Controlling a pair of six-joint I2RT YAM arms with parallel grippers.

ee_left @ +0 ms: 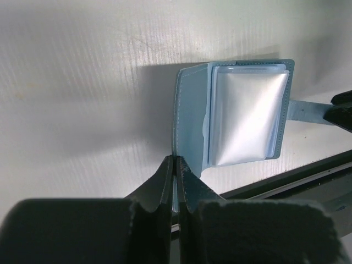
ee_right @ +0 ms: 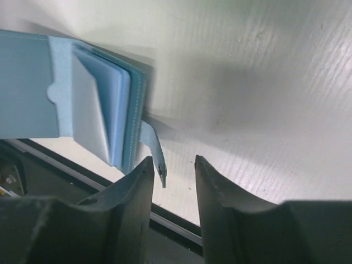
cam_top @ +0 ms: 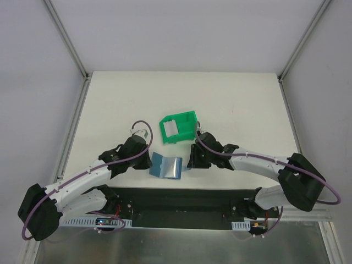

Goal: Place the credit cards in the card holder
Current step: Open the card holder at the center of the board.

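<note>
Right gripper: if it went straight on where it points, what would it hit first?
Probably the strap of the card holder, lying between the right gripper's open fingers; beyond it, bare table.

A white desk [cam_top: 231, 99] fills the middle of the top view, matt, with a faint ribbed grain that the close views bring out. Plain pale grey walls close it in: a back wall [cam_top: 181, 33], a left wall [cam_top: 33, 82] and a right wall [cam_top: 324, 99]. Aluminium struts [cam_top: 66, 38] rise from the two far corners, and a metal rail [cam_top: 71, 137] runs down the left edge. A black strip [cam_top: 176, 201] borders the near edge, with a dull grey metal sheet [cam_top: 181, 245] below it. The light is even and soft, casting blurred grey shadows.
</note>
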